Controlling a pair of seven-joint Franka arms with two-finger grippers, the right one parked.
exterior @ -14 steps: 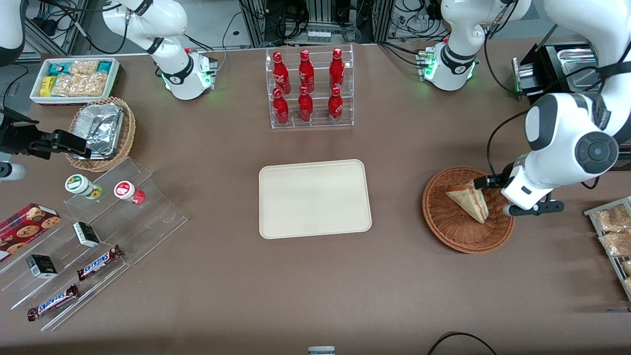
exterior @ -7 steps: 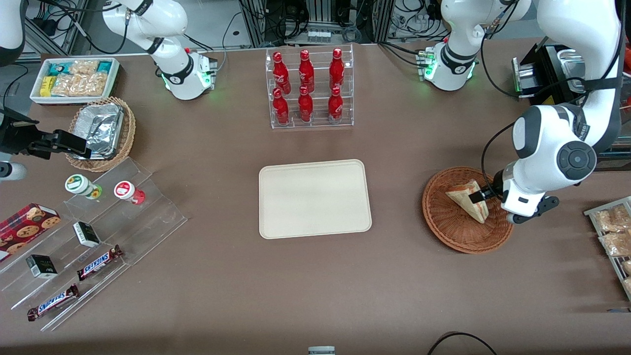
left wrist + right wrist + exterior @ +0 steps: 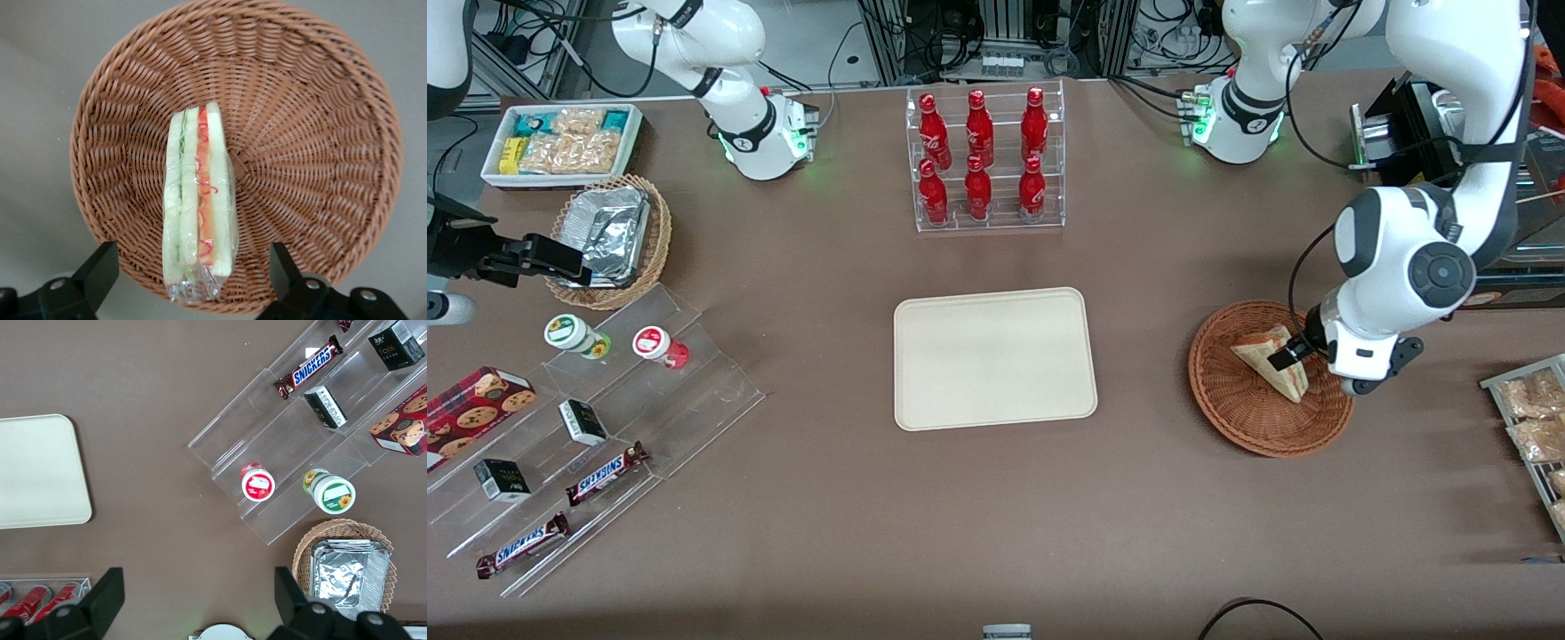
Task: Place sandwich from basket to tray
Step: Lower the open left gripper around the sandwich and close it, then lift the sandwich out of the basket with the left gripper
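Note:
The sandwich, a clear-wrapped wedge of pale bread with a red-orange filling stripe, lies in the round reddish-brown wicker basket toward the working arm's end of the table. My left gripper hangs well above the sandwich's wide end. In the left wrist view the gripper is open. Its two dark fingers stand well clear on either side of the sandwich, over the basket. The cream-beige tray lies bare at the table's middle.
A clear rack of red bottles stands farther from the front camera than the tray. A wire rack of snack packets lies beside the basket at the table's edge. A stepped acrylic shelf, foil basket and white bin lie toward the parked arm's end.
My left gripper has come down some way toward the sandwich and turned, with hardly any sideways movement. The sandwich has not moved.

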